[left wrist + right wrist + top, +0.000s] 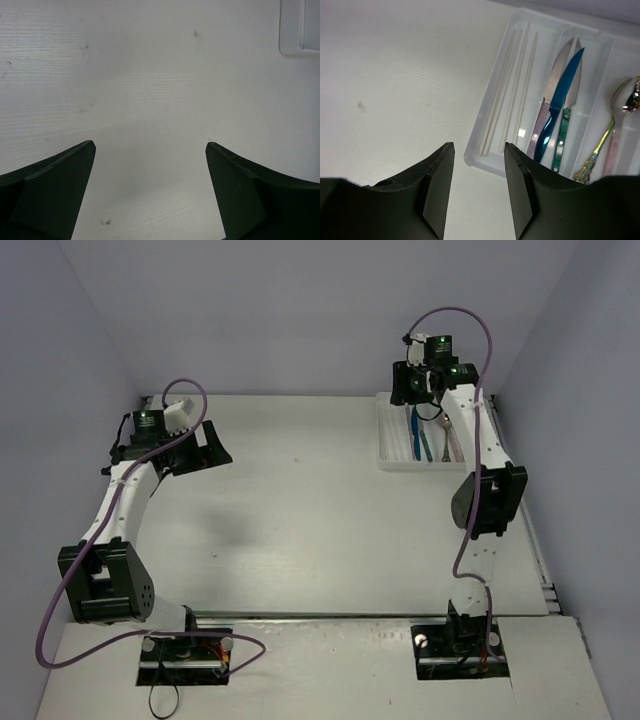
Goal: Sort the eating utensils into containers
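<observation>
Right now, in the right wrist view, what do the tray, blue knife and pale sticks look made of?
Tray: glossy white plastic, judging by thin moulded walls. Blue knife: probably metal with a shiny coloured finish; it glints. Pale sticks: matte, maybe wood or plastic; can't tell.

Top camera high behind arms, looking down; wrist cameras close, downward. Top, right-wrist views share shallow white rectangular plastic tray.
</observation>
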